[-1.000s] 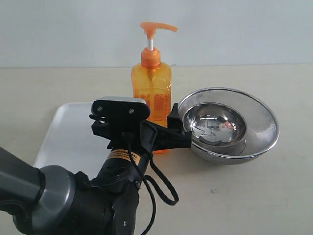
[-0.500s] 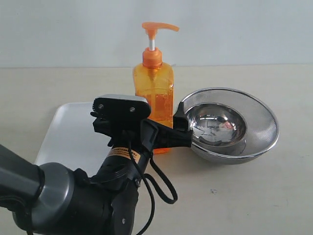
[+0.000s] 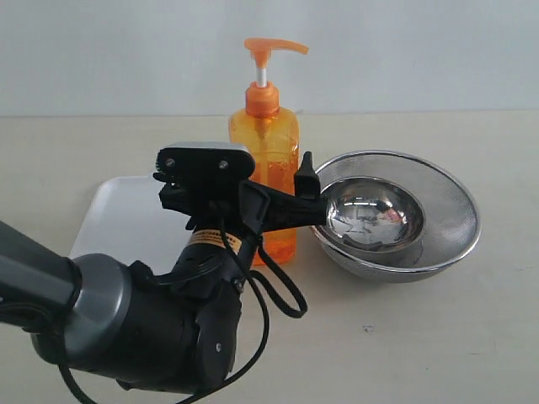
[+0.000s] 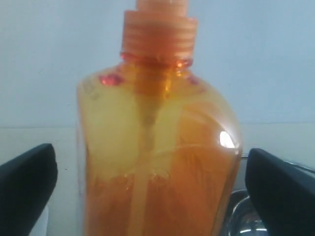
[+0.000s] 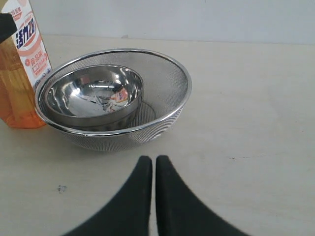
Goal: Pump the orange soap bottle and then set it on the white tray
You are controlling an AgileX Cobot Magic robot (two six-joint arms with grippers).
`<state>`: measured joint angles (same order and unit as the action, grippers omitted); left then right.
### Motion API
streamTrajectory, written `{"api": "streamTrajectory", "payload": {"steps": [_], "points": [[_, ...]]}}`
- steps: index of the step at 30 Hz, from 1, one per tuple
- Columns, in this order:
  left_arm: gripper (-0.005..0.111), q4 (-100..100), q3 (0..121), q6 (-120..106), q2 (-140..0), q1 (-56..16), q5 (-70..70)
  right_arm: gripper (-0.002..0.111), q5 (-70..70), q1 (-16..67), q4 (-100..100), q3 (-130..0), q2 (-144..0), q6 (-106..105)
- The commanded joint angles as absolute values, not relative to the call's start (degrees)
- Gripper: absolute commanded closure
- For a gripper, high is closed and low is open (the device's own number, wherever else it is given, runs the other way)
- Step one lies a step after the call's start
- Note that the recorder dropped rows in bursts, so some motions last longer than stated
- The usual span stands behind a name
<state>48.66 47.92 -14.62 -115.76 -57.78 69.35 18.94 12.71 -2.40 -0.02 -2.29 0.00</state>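
Where the orange soap bottle [image 3: 268, 160] stands: upright on the table [image 3: 438, 337], between the two fingers of the left pincer [image 4: 150, 189], base on bare tabletop in the right wrist view.
Pump head [image 3: 271, 46]: raised on its white stem, above the left pincer and clear of it.
Label [image 5: 30, 44]: white with print, on the bottle face turned toward the right pincer [image 5: 153, 160].
Left pincer, state: spread wide; a strip of background shows between each finger [image 4: 27, 184] and the bottle wall, so neither pad touches.
Left pincer, height: level with the upper half of the bottle body.
White tray [image 3: 118, 219]: flat on the table on the far side of the left pincer from the bowls, partly hidden by the wrist; whether its edge touches the bottle cannot be told.
Steel bowl [image 3: 375, 215]: nested inside the mesh bowl [image 3: 446, 219], just outside the left pincer's one visible finger, near the bottle.
Right pincer, state: fingers pressed together, holding nothing.
Right pincer, place: over bare table, the mesh bowl ahead of its tips and apart from them.
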Motion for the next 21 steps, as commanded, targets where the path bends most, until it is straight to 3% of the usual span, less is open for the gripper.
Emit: {"api": "streamTrajectory", "payload": {"steps": [1,17,21], "points": [[0.01,48.3,48.8,-14.6,-116.2,-57.5,70.0,0.108,18.5,12.5,-2.4,0.0,-1.9,0.0],[0.011,46.7,50.7,-14.6,-118.5,-55.9,70.0,0.108,18.5,12.5,-2.8,0.0,-1.9,0.0],[0.036,47.6,50.7,-14.6,-118.5,-55.9,70.0,0.108,18.5,12.5,-2.8,0.0,-1.9,0.0]]}}
